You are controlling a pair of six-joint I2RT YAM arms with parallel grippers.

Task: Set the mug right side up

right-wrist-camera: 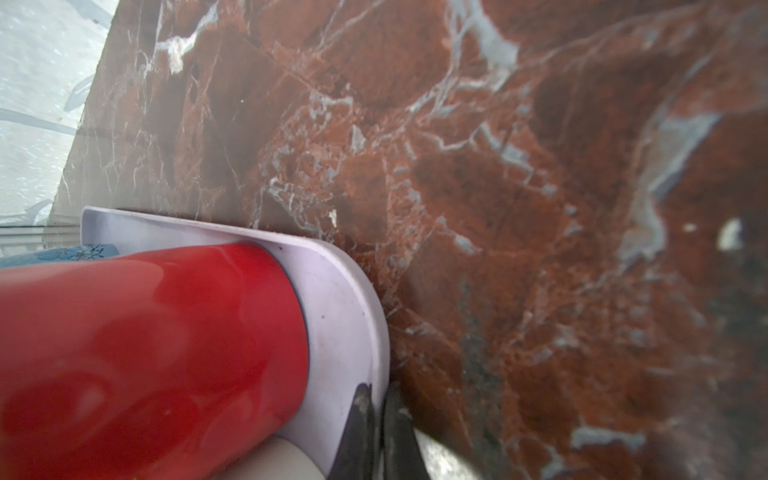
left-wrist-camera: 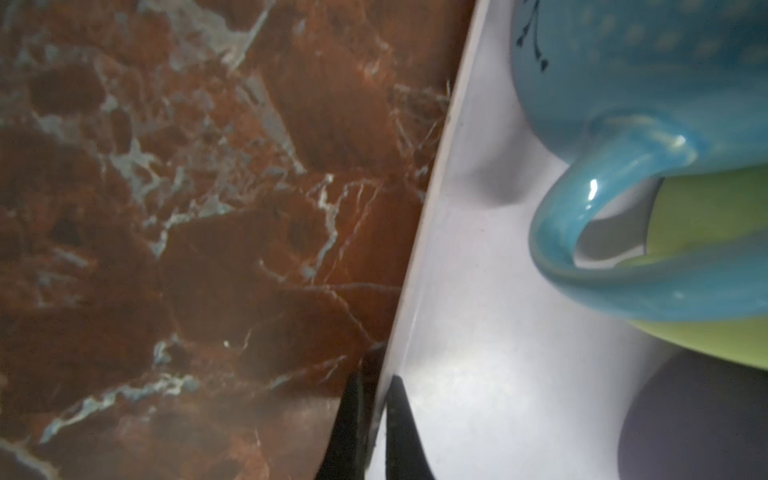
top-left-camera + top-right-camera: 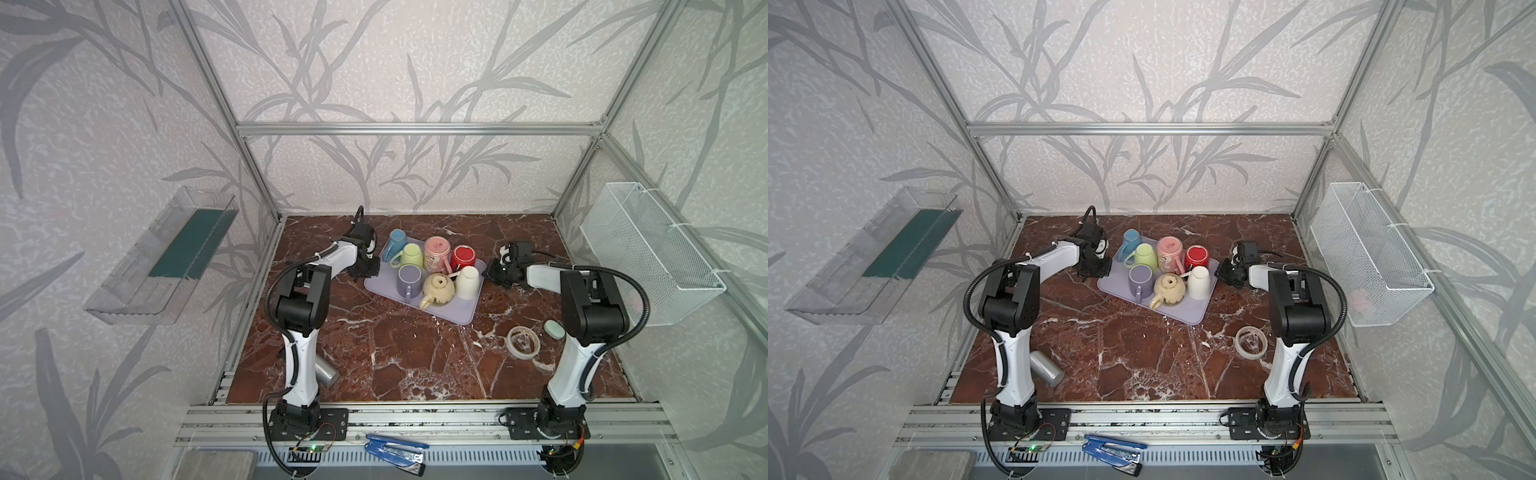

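Observation:
Several mugs stand base-up on a lavender tray in both top views: blue, green, pink, red, purple and white. A cream teapot sits among them. My left gripper is at the tray's left edge. In the left wrist view it is shut on the tray rim, near the blue mug's handle. My right gripper is at the tray's right edge. In the right wrist view it is shut on the rim, beside the red mug.
A tape roll and a pale green object lie front right on the marble table. A silver can lies by the left arm's base. A wire basket hangs on the right wall and a clear shelf on the left.

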